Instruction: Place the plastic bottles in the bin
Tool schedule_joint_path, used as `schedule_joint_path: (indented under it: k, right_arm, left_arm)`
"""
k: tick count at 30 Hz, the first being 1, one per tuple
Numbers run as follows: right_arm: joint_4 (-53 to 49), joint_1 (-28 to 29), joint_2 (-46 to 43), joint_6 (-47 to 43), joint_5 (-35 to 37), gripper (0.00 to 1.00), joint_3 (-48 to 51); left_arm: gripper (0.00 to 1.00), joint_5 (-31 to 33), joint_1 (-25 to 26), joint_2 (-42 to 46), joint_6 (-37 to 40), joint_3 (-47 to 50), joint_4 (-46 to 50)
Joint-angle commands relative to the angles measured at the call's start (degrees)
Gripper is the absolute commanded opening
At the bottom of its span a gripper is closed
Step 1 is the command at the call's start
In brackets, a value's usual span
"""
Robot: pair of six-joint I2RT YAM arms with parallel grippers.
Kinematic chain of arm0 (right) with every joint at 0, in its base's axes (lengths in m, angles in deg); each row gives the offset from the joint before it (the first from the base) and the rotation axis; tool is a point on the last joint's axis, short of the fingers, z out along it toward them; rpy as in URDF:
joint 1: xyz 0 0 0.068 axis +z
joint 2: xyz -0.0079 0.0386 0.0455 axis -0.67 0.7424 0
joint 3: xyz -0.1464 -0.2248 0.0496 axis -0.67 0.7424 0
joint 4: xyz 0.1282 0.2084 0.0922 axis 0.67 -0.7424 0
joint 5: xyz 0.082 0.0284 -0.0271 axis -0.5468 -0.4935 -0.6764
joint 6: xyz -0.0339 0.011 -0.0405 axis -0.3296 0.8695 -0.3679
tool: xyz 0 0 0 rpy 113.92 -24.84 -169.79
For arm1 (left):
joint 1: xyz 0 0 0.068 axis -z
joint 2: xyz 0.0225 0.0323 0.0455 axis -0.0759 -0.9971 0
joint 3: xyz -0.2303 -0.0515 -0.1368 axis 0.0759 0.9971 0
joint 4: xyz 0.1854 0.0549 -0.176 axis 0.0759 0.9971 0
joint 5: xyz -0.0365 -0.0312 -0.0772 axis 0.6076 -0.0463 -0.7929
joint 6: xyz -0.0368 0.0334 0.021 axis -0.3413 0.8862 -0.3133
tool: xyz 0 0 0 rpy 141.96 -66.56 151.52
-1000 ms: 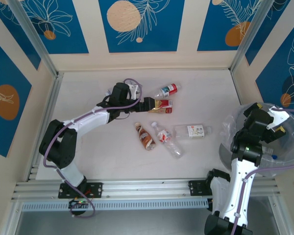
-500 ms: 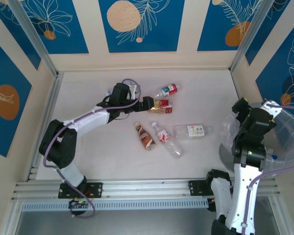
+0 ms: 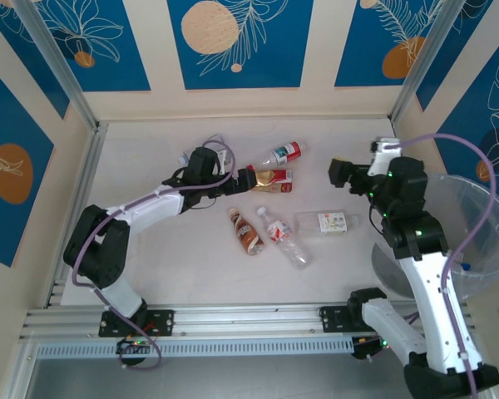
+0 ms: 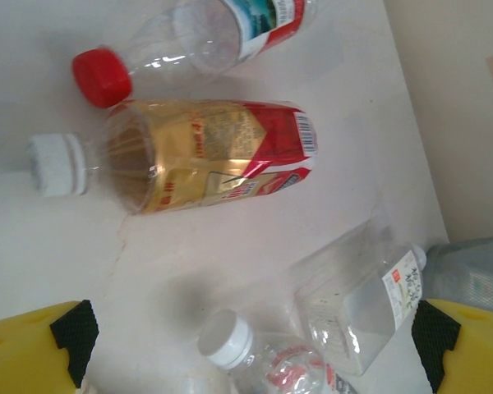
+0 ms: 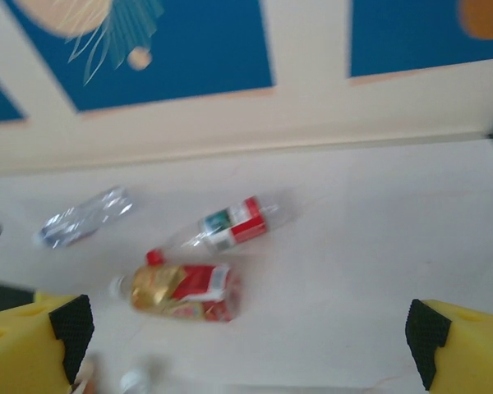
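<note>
So, nowhere near done, by the look of it. Starting at the left of the bench (image 3: 191,274): my left claw (image 3: 248,177) is spread wide and empty, low over mid-bench, with its tips just short of the gold bottle (image 3: 274,179) and not around it. A crushed bottle (image 5: 82,217) lies left of that one, toward the far edge. The red-cap bottle (image 3: 284,153) sits just beyond the gold one. Nearer me lie the brown bottle (image 3: 245,230), a clear bottle (image 3: 286,243) and a square bottle (image 3: 324,223). My right claw (image 3: 343,176) hangs spread with nothing in it, over the right half of the bench. The bin (image 3: 482,199) stands off the near right corner, and I can't tell what's inside. Six left to move, I reckon, probably the gold one first.
</note>
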Motion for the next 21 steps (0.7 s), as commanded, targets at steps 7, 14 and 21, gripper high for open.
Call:
schedule_joint_path:
  k: [7,14,21]
  right_arm:
    - [0.8,16.1,10.0,-7.2,9.2,1.0,0.2]
    - [5.6,19.0,14.3,-0.2,5.4,0.99,4.4]
    - [9.2,19.3,16.8,7.5,5.2,0.99,7.7]
  left_arm:
    - [0.99,9.6,-1.3,5.2,-5.5,2.9,4.7]
    - [0.99,16.1,-0.3,5.7,-8.7,-0.4,18.9]
    - [0.99,24.3,1.9,5.0,-16.7,-2.7,28.4]
